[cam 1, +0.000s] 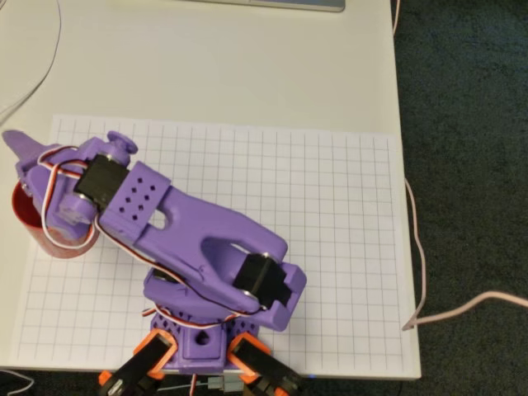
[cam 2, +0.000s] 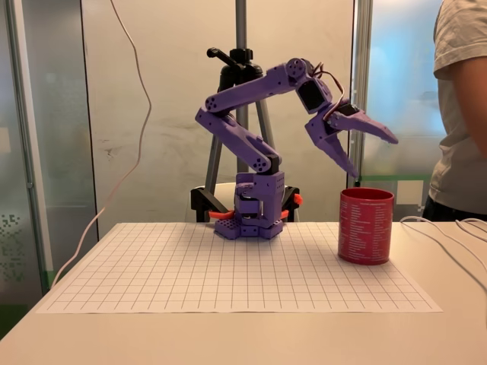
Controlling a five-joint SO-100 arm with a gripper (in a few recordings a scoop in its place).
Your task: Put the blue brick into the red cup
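My purple two-finger plastic gripper (cam 2: 364, 156) hangs spread apart and empty directly above the round, smooth red plastic cup (cam 2: 366, 226) standing on the gridded paper sheet (cam 2: 228, 274); the small blue brick, light, rigid and best pinched across its flat sides, is probably inside the cup, hidden by its wall.

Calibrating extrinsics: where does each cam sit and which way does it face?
Overhead view: above the table, looking straight down at the white grid sheet; purple plastic arm reaches picture-left, its tool over the round red plastic cup.
Fixed view: table height, facing the arm's base across the sheet; open tool above the cup; a person at the right edge.
Shared: arm, tool, cup, sheet.
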